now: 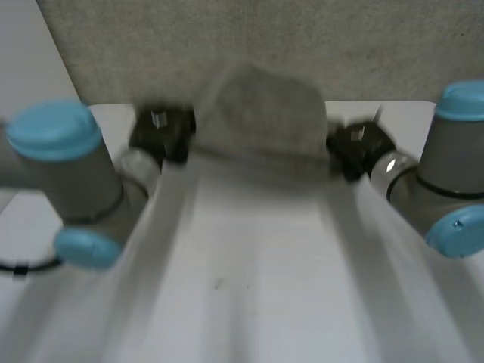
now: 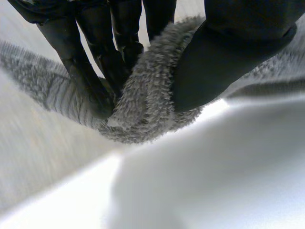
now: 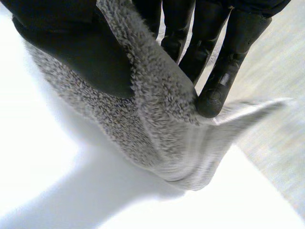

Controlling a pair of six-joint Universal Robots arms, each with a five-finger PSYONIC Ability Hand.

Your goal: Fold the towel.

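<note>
The fluffy grey towel is held up between the two hands over the far part of the white table, in front of a speckled grey wall. It's pretty smeared in the head view, so whether its lower edge is touching the table can't really be told.

The left hand is closed on the towel's left side. In the left wrist view a bunched roll of the pile is pinched between the thumb and the fingers, with the cloth curved round under the thumb.

Same deal on the other side. The right hand is clamped on the towel's right side. In the right wrist view a fold of the cloth is squeezed between the thumb and the fingertips, and a loose flap hangs just past them. Whether a corner or a plain edge is gripped can't be made out for either hand.

The left arm and right arm are seen at the near sides of the table, with the towel stretched between them.
</note>
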